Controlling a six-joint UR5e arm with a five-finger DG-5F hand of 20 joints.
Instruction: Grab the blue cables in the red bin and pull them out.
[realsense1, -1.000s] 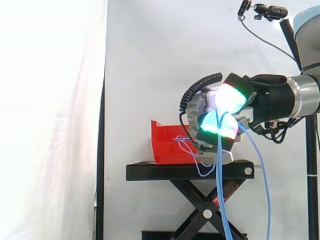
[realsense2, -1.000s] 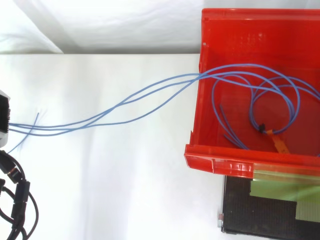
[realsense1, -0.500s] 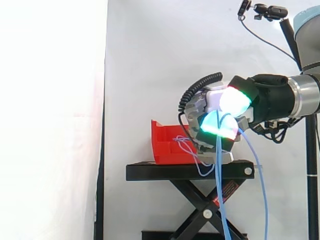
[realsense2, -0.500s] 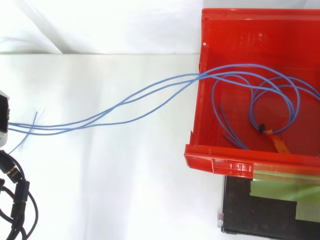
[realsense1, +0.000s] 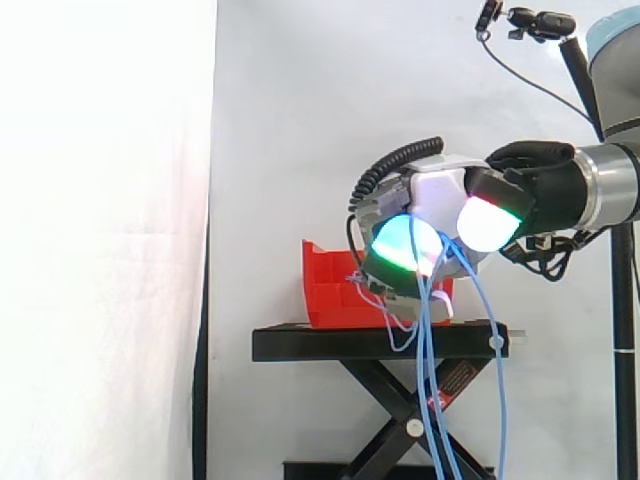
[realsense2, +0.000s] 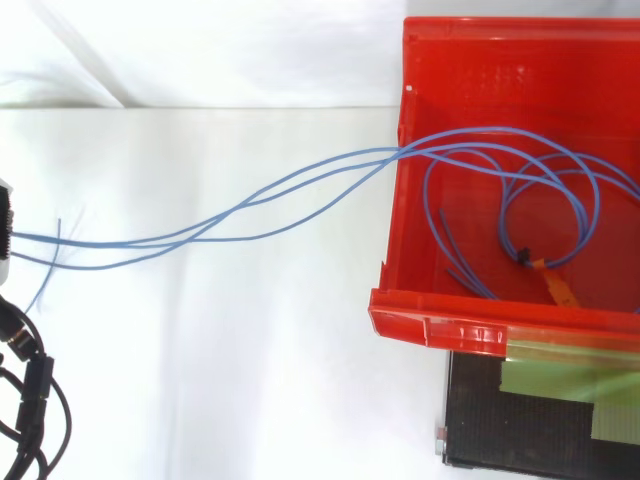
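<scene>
Side view: the hand (realsense1: 442, 192) sits level above the right part of the black stand (realsense1: 330, 343), in front of the red bin's right end. Its fingers are partly closed round the blue cables (realsense1: 428, 370). One fingertip (realsense1: 403, 244) glows green and white. Below the grip, several cable strands hang past the stand's front edge towards the floor; a short loop droops just beside the bin.

Top view: the cables (realsense2: 340, 163) cross the bin's (realsense2: 440, 330) left wall and run as a loose bundle to the frame's left edge. The rest lies coiled in loops on the bin floor, with a small orange tag (realsense2: 556, 286) near the front wall. White curtain (realsense1: 300, 120) behind.
</scene>
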